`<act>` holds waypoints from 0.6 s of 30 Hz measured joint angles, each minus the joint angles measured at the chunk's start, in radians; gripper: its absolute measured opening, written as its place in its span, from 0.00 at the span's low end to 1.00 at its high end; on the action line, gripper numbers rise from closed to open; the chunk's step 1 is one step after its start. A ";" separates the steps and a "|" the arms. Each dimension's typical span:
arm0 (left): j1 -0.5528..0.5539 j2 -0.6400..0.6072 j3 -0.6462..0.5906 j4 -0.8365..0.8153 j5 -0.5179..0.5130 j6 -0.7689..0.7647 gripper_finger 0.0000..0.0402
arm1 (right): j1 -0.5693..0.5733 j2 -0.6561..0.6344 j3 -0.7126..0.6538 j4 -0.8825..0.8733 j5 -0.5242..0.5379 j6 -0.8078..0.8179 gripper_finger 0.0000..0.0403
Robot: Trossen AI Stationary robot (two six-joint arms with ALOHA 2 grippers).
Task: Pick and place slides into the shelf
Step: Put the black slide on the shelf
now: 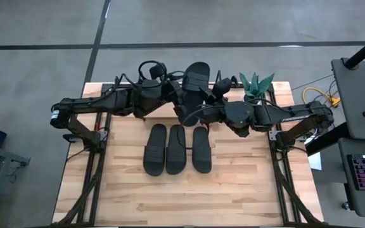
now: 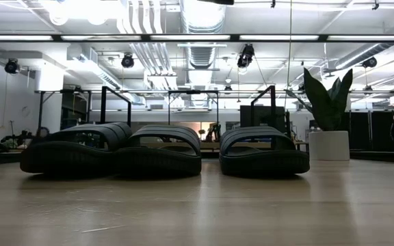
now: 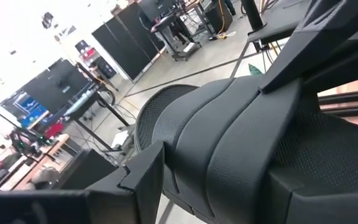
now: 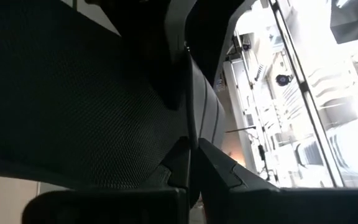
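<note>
Three black slides lie side by side on their soles in the middle of the table (image 1: 176, 149), and show as a row in the low view (image 2: 159, 150). A fourth slide (image 1: 196, 77) is up in the air over the table's far part, between both grippers. My left gripper (image 1: 178, 95) reaches it from the left and my right gripper (image 1: 203, 109) from the right, the left still part open around it, the right shut on it. The shelf stands behind the row: its black wire end frames (image 2: 115, 102) show in the low view. From above the arms cover most of it. My left gripper (image 3: 216, 118) has the fourth slide between its two fingers (image 3: 142, 171), one on each side of the wide strap (image 3: 229, 137), across the slide. The slide is lifted clear of the table. My right gripper (image 4: 191, 134) is shut on the same slide beside its textured footbed (image 4: 73, 93). Its fingers (image 4: 213, 168) nearly meet on a thin ribbed edge (image 4: 205, 102). Whether that is strap or sole rim, I cannot tell.
A potted plant (image 1: 256, 85) stands at the table's far right corner, tall in the low view (image 2: 328, 109). Cables loop at the far edge (image 1: 151, 66). Bare wooden tabletop (image 1: 182, 196) lies near of the three slides. A desk with a keyboard stands right of the table.
</note>
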 joint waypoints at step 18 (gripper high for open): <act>-0.049 0.005 -0.003 0.003 -0.090 0.244 0.42 | -0.056 0.000 0.000 -0.006 -0.108 0.143 0.02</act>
